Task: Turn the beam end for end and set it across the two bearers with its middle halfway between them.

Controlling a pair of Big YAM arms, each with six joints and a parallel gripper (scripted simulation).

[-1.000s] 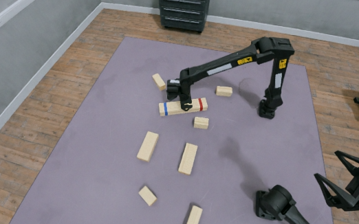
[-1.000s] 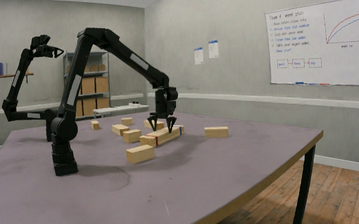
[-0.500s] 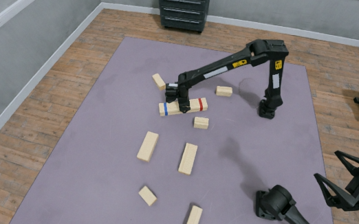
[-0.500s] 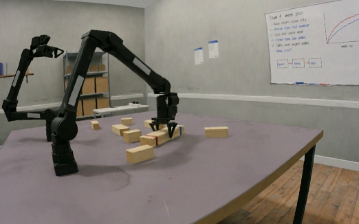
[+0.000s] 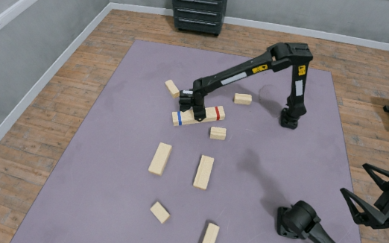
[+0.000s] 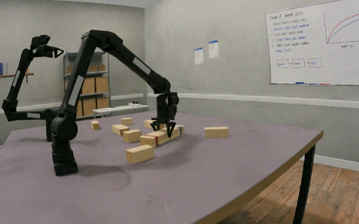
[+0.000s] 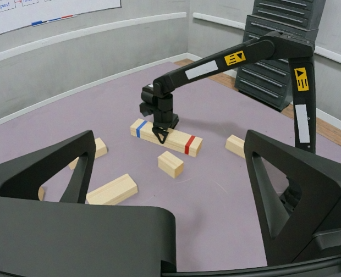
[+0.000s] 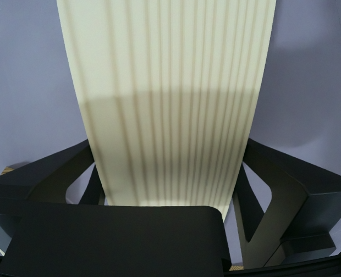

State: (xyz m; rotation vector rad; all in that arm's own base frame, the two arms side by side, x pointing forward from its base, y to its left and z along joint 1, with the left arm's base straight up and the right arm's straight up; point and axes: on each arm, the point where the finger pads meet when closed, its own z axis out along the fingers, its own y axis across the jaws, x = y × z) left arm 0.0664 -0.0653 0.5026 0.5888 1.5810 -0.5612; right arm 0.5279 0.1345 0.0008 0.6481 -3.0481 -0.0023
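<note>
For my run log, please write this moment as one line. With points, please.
right tool (image 5: 193, 115) (image 6: 163, 128) (image 7: 162, 135) (image 8: 168, 149): closed on beam (image 5: 208, 115) (image 6: 166, 137) (image 7: 176, 138) (image 8: 170, 119) | left tool (image 7: 170, 143) (image 5: 355, 178) (image 6: 60, 52): open, away from beam | beam: not across bearers

Right arm reaching out, pincer (image 5: 194, 115) (image 6: 164, 132) (image 7: 166, 136) (image 8: 168, 143) pointing down, clamped; left pincer (image 5: 352, 177) (image 6: 61, 52) (image 7: 169, 135) raised, spread wide.

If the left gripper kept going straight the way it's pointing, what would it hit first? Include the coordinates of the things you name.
Probably the far wall, since the left gripper points nearly level, above the blocks, though depth is unclear.
</note>
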